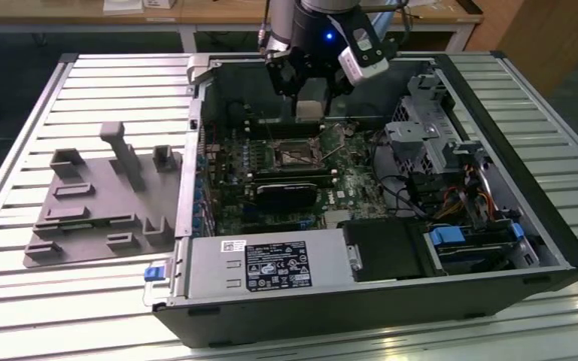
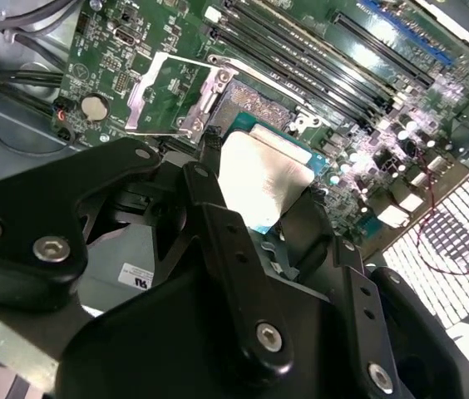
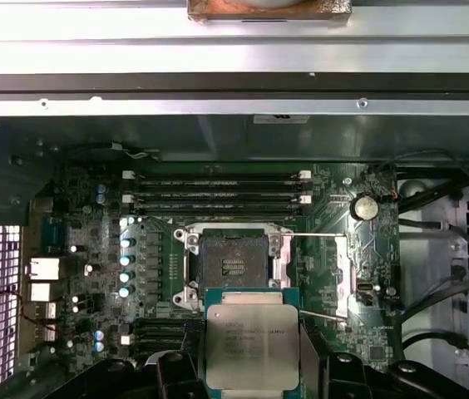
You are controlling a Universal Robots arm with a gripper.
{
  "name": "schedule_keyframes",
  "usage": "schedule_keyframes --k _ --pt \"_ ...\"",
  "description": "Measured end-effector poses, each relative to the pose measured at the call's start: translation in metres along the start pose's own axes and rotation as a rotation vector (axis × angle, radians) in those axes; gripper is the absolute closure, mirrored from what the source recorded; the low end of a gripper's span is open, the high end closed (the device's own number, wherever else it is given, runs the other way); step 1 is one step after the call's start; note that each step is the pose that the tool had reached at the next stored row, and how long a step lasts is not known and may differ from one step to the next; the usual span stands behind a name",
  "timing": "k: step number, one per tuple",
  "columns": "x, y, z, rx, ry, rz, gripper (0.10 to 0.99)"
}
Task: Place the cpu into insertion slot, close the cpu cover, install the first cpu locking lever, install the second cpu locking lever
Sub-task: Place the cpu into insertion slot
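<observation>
While your gripper (image 1: 310, 105) hovers over motherboard (image 3: 334, 187), jaws pinch cpu (image 3: 252, 345) by its sides, just short of bare insertion slot (image 3: 233, 266); cpu cover (image 2: 201, 100) stands flipped open beside slot.

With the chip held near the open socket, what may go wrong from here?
The flat silvery square cpu, gripped by the black claw, appears offset from the dark square insertion slot; lowered misaligned, it may damage contacts. The thin silvery metal cpu cover lies open beside the slot; the claw might catch it.
</observation>
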State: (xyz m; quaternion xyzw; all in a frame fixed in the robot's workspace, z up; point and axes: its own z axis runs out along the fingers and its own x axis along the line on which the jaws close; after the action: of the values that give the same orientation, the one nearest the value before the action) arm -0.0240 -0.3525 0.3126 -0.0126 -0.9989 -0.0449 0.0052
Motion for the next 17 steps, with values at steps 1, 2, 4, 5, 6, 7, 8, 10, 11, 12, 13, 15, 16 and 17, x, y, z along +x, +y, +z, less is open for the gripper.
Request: schedule_keyframes --k 1,2,4,5,6,7,8,10,11,12,13,15,16,17 --pt "0.0001 0.0007 0.0018 0.000 0.0000 0.000 0.549" --pt "0.0002 0.0015 0.0037 0.000 0.0000 0.000 0.549" --pt "0.0003 0.0029 0.0075 0.000 0.0000 0.000 0.549" --pt "0.0003 0.0037 0.0095 0.000 0.0000 0.000 0.549" --pt "0.0004 0.0044 0.0113 0.000 0.0000 0.000 0.549" --pt "0.0004 0.0051 0.0130 0.000 0.0000 0.000 0.549" --pt "0.0004 0.0058 0.0147 0.000 0.0000 0.000 0.549" --pt "0.0004 0.0066 0.0180 0.000 0.0000 0.000 0.549" --pt "0.0004 0.0069 0.0196 0.000 0.0000 0.000 0.549" --pt "0.0004 0.0071 0.0213 0.000 0.0000 0.000 0.549" --pt "0.0004 0.0072 0.0232 0.000 0.0000 0.000 0.549" --pt "0.0004 0.0072 0.0240 0.000 0.0001 0.000 0.549" --pt "0.0004 0.0072 0.0240 0.001 0.0001 0.000 0.549" --pt "0.0004 0.0072 0.0240 0.001 0.0001 0.000 0.549"
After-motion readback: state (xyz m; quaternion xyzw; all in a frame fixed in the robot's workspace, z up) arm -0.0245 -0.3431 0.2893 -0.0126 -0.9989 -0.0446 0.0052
